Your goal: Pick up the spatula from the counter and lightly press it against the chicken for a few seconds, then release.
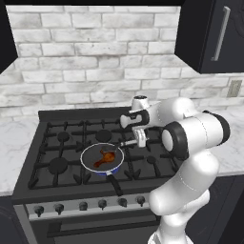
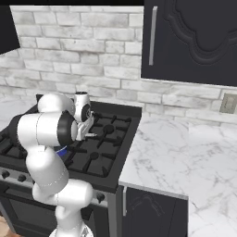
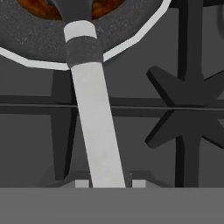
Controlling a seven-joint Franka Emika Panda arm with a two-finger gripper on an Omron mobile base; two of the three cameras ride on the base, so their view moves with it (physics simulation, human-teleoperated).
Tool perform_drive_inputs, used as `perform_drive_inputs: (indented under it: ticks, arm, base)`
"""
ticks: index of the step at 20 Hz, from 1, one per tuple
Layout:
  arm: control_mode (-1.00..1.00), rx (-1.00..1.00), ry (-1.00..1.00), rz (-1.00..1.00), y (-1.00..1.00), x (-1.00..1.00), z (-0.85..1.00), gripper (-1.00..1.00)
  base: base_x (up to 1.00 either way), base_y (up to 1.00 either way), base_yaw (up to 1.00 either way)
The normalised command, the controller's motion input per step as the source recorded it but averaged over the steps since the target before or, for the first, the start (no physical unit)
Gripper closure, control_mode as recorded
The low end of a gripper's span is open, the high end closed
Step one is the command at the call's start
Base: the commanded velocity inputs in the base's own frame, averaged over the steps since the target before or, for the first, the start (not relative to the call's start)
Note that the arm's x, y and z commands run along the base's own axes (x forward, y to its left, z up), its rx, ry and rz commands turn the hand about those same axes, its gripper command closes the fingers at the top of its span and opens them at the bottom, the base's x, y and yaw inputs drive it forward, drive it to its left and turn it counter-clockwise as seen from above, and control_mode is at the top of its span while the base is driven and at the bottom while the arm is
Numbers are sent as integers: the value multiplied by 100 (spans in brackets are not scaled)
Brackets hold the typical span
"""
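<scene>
My claw [image 3: 110, 183], clamped on the pale handle of the spatula [image 3: 94, 118], holds the tool with its long axis running from 6 o'clock toward 12 in the hand view, across the rim of the pan [image 3: 131, 40], its dark head over the chicken [image 3: 105, 6] at 12 o'clock.

Left base: front-left of the stove [image 1: 66, 193], looking forward, down.
Right base: front-right, same stove.
Hand: close above stove grate [image 3: 183, 109].
</scene>
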Motion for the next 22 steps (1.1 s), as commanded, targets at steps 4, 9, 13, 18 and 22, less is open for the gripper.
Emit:
perform_drive_inputs:
  ticks: [4, 9, 13, 18, 22]
  arm:
    - [-100, -3, -1, 0, 4, 0, -1, 100]
    - [-100, -2, -4, 0, 5, -6, 0, 100]
    - [-100, 0, -12, 1, 0, -33, 5, 100]
    - [-100, 0, -17, 0, 0, -47, 18, 100]
    - [-100, 0, -15, 0, -2, -43, 34, 100]
  base:
    - [0, 0, 0]
    - [0, 0, 0]
    - [0, 0, 0]
    - [0, 0, 0]
    - [0, 0, 0]
